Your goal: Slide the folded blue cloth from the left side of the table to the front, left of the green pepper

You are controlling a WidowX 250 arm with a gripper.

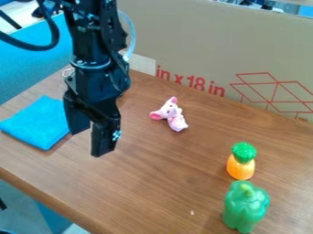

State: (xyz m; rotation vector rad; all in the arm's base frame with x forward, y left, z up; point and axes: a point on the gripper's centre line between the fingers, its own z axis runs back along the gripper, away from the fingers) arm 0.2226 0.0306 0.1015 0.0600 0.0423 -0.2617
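Gripper [90, 142]: positioned over the left part of the desk [160, 183], pointing downward; fingers parted, with a visible gap between them; nothing is held. Nearest item: blue cloth [38, 123], lying flat on the desk, left of the gripper in the view and partly hidden behind it; whether the two touch cannot be determined.

Near zone, right side: green toy pepper [245, 205], upright, stem at top; just behind it, an orange toy [240, 168] with a textured green top, likewise upright; a small white speck [192, 213] lies on the desk to the left of the pepper. Middle zone: pink plush toy [171, 115] with large ears, resting on the desk to the right of the gripper and well apart from it.

Desk surface: brown wood grain; its front edge runs diagonally across the lower left. Far zone: a cardboard panel [202, 43] stands along the rear of the desk, marked with red print and a red line drawing; a pale strip [142, 64] shows low on the panel, beside the arm; a blue surface [27, 61] lies beyond the desk at upper left, behind a black cable [36, 47].
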